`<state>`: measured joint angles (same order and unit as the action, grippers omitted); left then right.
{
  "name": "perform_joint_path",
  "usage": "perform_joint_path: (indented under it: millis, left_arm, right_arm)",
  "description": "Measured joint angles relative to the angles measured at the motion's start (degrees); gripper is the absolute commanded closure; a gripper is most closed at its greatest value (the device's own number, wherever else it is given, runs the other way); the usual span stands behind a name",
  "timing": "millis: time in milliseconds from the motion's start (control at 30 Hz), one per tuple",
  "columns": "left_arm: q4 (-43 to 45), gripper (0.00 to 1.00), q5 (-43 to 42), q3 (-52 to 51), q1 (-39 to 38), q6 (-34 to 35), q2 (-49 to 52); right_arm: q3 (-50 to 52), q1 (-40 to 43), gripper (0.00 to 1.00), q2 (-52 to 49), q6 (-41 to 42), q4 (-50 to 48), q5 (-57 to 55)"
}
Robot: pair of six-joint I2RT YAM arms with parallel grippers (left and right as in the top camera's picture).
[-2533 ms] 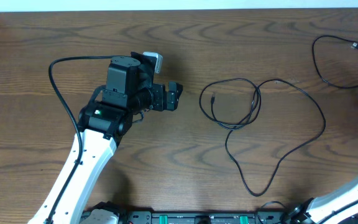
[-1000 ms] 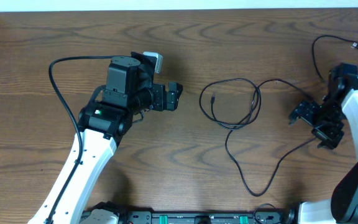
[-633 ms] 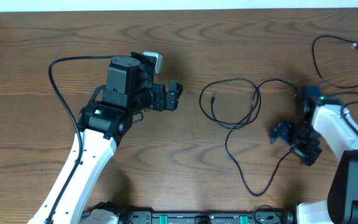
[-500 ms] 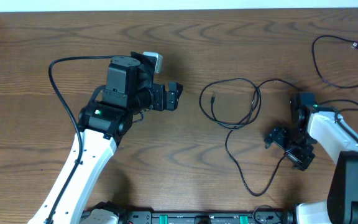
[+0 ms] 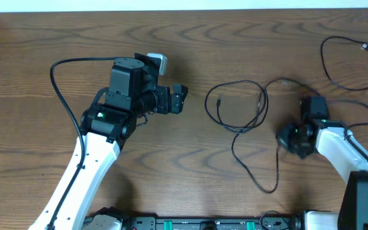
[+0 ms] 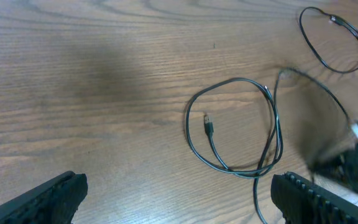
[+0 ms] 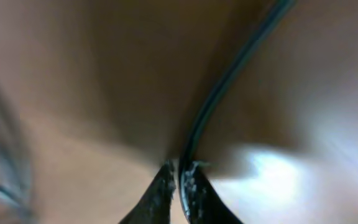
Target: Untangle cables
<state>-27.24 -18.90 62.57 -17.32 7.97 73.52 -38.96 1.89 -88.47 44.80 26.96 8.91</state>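
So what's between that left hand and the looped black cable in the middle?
Nothing: only bare wooden table separates the left hand from the looped cable, which shows clearly in the overhead view.

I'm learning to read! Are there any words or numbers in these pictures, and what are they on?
None can be read. The table, the cables, the left arm and the right arm show no writing.
The green spots on the bar at the bottom edge are too small to tell.

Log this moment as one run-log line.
task: untangle cables | left gripper: open, empty | right gripper: shut on looped black cable | second cable: apart, untouched
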Motion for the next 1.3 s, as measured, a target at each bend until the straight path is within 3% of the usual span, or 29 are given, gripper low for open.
perform_joint_path:
  millis: [267, 533, 633, 800, 967, 1200, 1233, 1300]
  left_arm:
    - [0.0, 0.0, 0.0, 0.0, 0.0, 0.0, 0.0]
    - [0.0, 0.0, 0.0, 0.0, 0.0, 0.0, 0.0]
    - [0.0, 0.0, 0.0, 0.0, 0.0, 0.0, 0.0]
    - [0.0, 0.0, 0.0, 0.0, 0.0, 0.0, 0.0]
    - [0.0, 0.0, 0.0, 0.0, 0.0, 0.0, 0.0]
    - [0.0, 0.0, 0.0, 0.0, 0.0, 0.0, 0.0]
    - [0.0, 0.0, 0.0, 0.0, 0.0, 0.0, 0.0]
    - [0.0, 0.01, 0.0, 0.0, 0.0, 0.0, 0.0]
  right_arm:
    - [2.0, -1.6, 0.99, -2.1, 5.2, -16.2, 2.7]
    - [4.1, -13.0, 0.99, -5.0, 12.6, -33.6, -4.7]
    - [4.1, -17.4, 0.99, -9.7, 15.0, -48.3, -10.4]
    - [3.3, -18.6, 0.99, -19.4, 20.2, -61.6, -13.4]
    - [-3.0, -18.4, 0.99, -26.5, 24.0, -66.8, -11.6]
    - [-5.9, -18.3, 0.98, -27.6, 18.6, -65.7, -10.9]
    - [-6.4, -18.3, 0.95, -27.6, 17.9, -65.8, -11.2]
    - [-7.5, -18.3, 0.79, -27.7, 16.1, -66.7, -11.5]
